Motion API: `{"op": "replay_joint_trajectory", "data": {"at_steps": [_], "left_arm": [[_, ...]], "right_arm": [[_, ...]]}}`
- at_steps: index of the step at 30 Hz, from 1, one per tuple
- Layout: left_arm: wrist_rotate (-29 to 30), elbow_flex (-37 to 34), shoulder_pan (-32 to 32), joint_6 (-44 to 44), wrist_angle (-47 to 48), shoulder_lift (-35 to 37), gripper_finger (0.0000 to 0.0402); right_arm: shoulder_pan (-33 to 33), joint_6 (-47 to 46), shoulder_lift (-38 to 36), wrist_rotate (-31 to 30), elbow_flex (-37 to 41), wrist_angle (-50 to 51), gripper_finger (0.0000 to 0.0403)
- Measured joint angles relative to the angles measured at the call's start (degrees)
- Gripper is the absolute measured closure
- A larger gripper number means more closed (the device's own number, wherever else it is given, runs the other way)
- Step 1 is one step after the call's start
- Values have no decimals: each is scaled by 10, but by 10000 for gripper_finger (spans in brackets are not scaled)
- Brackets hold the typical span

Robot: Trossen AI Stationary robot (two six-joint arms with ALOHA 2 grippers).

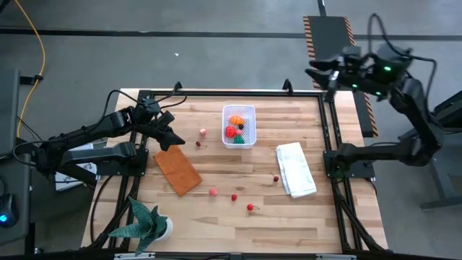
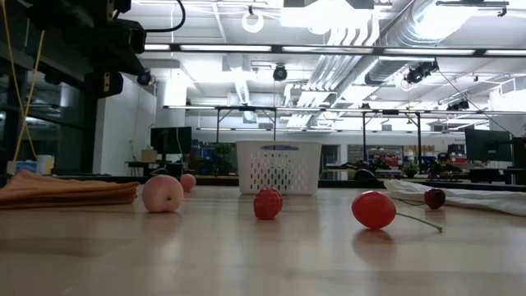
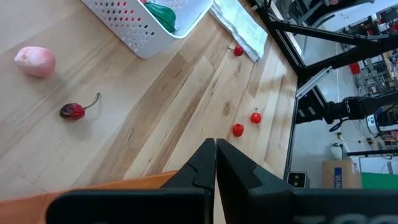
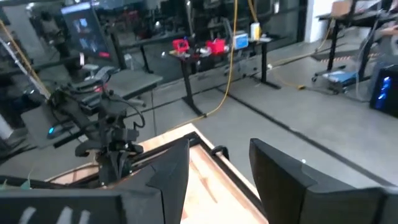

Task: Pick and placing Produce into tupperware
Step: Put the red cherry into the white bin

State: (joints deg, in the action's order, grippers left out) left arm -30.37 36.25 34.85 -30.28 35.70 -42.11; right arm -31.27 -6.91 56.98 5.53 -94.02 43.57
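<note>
The white perforated tupperware (image 1: 239,125) stands at the table's far middle with an orange, a red and a green piece inside. A pink piece (image 1: 203,132) and a dark berry (image 1: 198,144) lie just left of it. Several small red berries (image 1: 234,196) are scattered toward the near edge, and in the low view a pink peach (image 2: 163,194), a raspberry (image 2: 267,203) and a cherry (image 2: 374,210) rest on the wood. My left gripper (image 1: 173,137) is shut, hovering left of the dark berry (image 3: 73,111). My right gripper (image 4: 219,168) is open, raised off the far right corner.
An orange-brown flat rectangle (image 1: 177,170) lies under and near my left gripper. A folded white cloth (image 1: 295,168) lies right of the tub. A green spiky plant (image 1: 148,224) stands at the near left corner. Bare wood shows between the scattered berries.
</note>
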Motion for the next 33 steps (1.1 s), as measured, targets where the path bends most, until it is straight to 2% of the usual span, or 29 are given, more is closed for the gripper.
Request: {"op": "replay_joint_trajectory", "data": {"at_steps": [6, 15, 24, 33], "left_arm": [[0, 0, 0, 0, 0, 0, 399], [0, 0, 0, -2, 0, 0, 399], [0, 0, 0, -11, 0, 0, 399], [0, 0, 0, -20, 0, 0, 399]], "right_arm": [[0, -22, -63, -26, 36, 12, 242], [0, -101, -210, -45, 244, -67, 242], [1, -187, -340, -12, 414, -150, 242], [2, -253, -399, 18, 483, -154, 242]]}}
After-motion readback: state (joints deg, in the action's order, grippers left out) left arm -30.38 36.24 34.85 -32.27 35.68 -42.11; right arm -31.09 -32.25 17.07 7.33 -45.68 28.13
